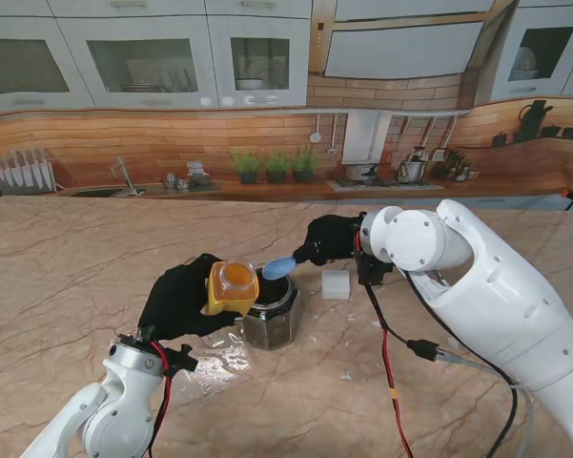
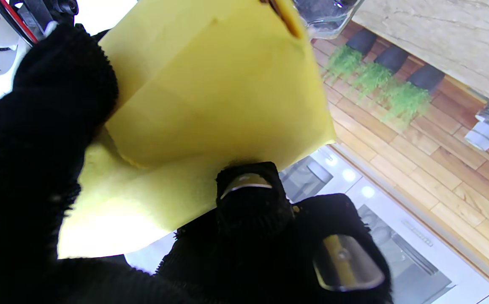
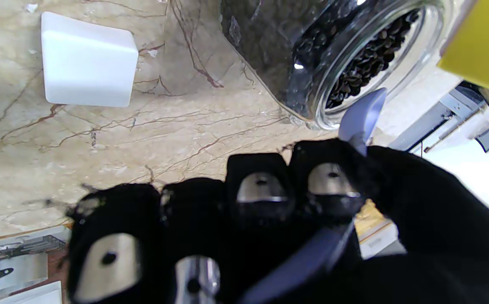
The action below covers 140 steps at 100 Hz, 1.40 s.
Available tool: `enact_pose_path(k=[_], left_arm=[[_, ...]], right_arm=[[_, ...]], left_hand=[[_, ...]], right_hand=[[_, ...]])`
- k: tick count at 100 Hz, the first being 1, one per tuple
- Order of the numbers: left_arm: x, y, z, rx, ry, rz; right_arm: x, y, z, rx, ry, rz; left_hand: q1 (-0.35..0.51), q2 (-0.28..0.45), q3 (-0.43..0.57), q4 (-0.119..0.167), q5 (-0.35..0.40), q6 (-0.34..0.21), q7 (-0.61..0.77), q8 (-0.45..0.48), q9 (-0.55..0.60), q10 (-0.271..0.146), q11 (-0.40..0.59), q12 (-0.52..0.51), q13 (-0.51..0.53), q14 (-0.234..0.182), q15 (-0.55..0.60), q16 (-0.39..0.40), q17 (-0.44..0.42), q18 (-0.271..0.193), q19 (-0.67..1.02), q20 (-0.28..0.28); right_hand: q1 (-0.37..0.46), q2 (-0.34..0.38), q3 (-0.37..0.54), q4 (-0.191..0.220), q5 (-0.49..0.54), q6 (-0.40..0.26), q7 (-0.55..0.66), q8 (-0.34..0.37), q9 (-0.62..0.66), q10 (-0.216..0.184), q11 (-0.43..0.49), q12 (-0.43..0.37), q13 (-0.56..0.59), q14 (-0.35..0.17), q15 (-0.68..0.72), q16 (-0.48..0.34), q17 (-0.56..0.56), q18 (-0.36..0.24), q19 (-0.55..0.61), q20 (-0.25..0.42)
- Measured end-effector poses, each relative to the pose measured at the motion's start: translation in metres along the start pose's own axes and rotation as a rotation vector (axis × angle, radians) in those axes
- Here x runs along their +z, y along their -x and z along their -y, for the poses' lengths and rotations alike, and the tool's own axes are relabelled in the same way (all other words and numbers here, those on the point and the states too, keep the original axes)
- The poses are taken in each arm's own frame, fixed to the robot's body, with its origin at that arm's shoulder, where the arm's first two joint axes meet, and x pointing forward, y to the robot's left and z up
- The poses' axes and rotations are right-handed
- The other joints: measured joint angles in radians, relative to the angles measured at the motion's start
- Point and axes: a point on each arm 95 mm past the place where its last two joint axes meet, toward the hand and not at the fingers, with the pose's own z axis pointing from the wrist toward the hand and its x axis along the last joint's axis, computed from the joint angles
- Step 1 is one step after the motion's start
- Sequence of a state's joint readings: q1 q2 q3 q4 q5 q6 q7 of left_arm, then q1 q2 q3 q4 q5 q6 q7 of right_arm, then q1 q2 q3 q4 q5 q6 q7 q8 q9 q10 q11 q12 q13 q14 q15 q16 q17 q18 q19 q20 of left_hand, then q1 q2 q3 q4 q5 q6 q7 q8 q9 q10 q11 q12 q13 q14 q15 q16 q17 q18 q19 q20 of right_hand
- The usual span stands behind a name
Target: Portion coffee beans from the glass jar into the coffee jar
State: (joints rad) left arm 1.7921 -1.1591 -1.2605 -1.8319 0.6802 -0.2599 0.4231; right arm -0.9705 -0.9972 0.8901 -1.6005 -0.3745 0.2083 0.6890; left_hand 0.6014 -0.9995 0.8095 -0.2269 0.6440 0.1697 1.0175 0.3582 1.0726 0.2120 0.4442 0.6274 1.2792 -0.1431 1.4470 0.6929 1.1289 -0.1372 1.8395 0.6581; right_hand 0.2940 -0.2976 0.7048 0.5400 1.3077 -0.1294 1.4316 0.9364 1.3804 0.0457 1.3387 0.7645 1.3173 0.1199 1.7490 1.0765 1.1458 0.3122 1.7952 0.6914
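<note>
My left hand is shut on the yellow coffee jar and holds it off the table, tilted, with its open mouth facing up and toward the right. The jar fills the left wrist view, with my gloved fingers against its wall. The glass jar with dark beans stands on the table right beside it; its open mouth shows in the right wrist view. My right hand is shut on a blue spoon, its bowl hanging over the glass jar beside the yellow jar's mouth. What the spoon holds is hidden.
A small white block sits on the marble table to the right of the glass jar, also seen by the right wrist. A shiny clear patch lies nearer to me. Red and black cables hang from the right arm.
</note>
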Motion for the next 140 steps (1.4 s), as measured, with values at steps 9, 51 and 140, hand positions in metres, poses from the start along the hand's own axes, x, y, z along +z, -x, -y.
enact_pose_path(k=[9,51,140], left_arm=[[0.0,0.003,-0.003,0.009,-0.009,-0.007],[0.002,0.01,-0.008,0.025,-0.045,-0.034],[-0.004,0.019,-0.01,0.052,-0.036,-0.042]], right_arm=[[0.004,-0.005,0.0,-0.06,0.01,0.012],[0.017,-0.028,0.006,-0.269,0.037,-0.046],[0.013,-0.047,-0.009,-0.669,0.057,-0.065]], left_hand=[[0.0,0.0,0.0,0.0,-0.006,0.0,0.009,0.0,0.0,-0.001,0.0,0.0,0.0,0.0,-0.001,0.0,0.0,0.0,0.0,0.0],[-0.001,0.001,0.0,0.0,-0.011,0.0,0.013,0.011,-0.007,-0.003,0.0,0.025,0.003,0.0,-0.001,0.0,0.0,0.0,0.0,-0.001],[-0.002,0.011,-0.003,0.0,-0.022,0.0,0.023,0.013,-0.016,-0.007,0.0,0.029,0.003,0.003,-0.008,0.0,0.0,0.003,0.0,-0.002]], right_hand=[[0.0,-0.001,0.0,-0.001,0.0,-0.006,0.0,0.0,0.0,-0.006,0.0,0.0,0.0,-0.006,0.0,0.0,0.0,-0.006,0.0,-0.002],[0.0,-0.002,0.0,-0.002,0.0,-0.021,0.0,0.012,0.0,-0.03,0.0,0.006,0.0,-0.034,0.0,-0.001,0.002,-0.044,0.0,-0.014],[-0.031,0.003,-0.005,-0.003,0.0,-0.082,0.001,0.03,0.0,-0.077,0.008,0.01,0.0,-0.086,0.0,-0.002,0.012,-0.106,0.0,-0.026]])
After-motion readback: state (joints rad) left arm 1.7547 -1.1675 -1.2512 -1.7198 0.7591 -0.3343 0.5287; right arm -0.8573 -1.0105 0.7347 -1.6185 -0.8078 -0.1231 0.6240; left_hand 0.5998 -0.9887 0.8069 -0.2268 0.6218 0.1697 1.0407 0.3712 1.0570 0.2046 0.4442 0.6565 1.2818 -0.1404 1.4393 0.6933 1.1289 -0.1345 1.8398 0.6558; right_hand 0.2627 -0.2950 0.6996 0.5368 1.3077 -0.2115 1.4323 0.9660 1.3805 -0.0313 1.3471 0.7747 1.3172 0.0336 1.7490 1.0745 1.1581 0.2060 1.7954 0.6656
